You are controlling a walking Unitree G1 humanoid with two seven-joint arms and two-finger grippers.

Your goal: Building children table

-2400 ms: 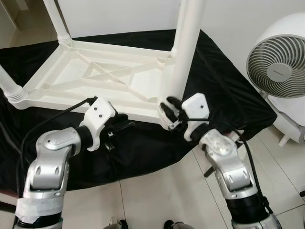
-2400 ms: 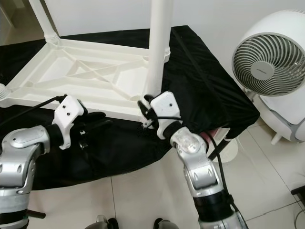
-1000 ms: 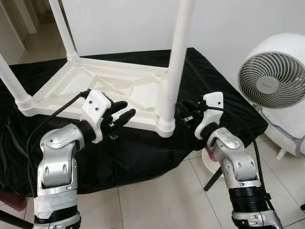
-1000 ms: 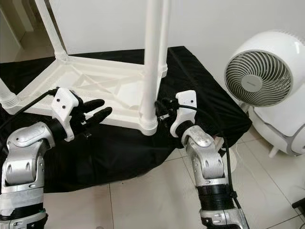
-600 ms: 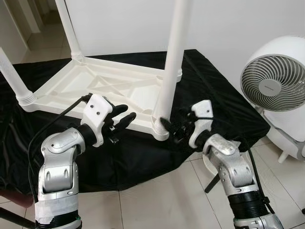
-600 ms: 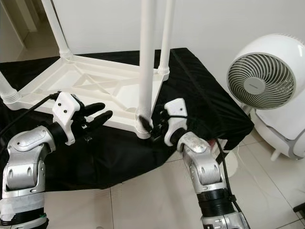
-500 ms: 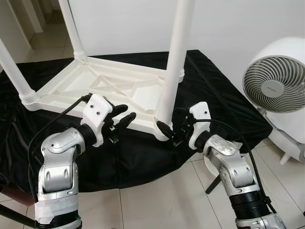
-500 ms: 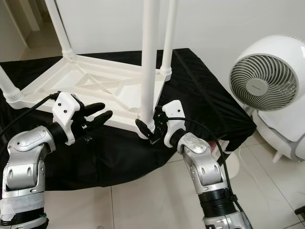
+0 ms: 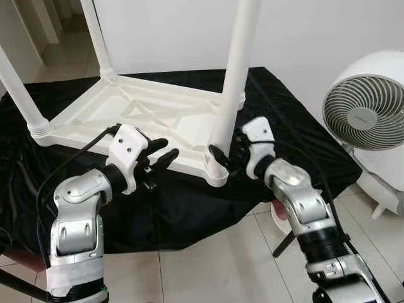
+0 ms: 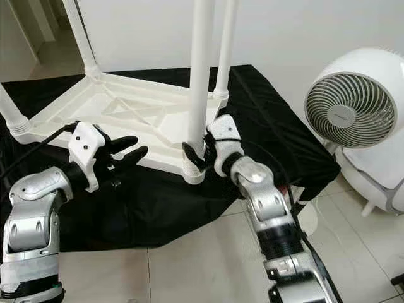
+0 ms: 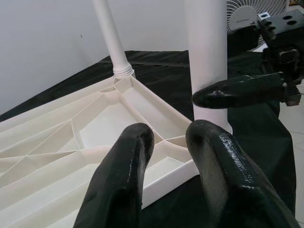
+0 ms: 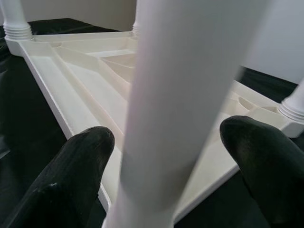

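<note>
On the black cloth [image 9: 189, 202] the upturned table [image 9: 145, 117] carries four legs already. My right claw [image 10: 199, 153] straddles the near leg [image 10: 201, 82] at 3 o'clock, fingers wide and apparently not gripping; the left claw [image 9: 161, 158] hovers slightly parted, empty. Probably only tightening remains.

Even, bright indoor light fills the 2 head views, soft and diffuse, with no hard shadows. The white table [image 9: 145, 113] reads near overexposed against the black cloth [image 9: 177, 202], which swallows detail but shows faint sheen on its folds. Both head views are sharp, with mild bending toward the edges. In the left wrist view the black fingers [image 11: 118, 185] are soft, glossy with highlights; the background is clearer. In the right wrist view the near leg [image 12: 185, 95] is blurred and pale.
</note>
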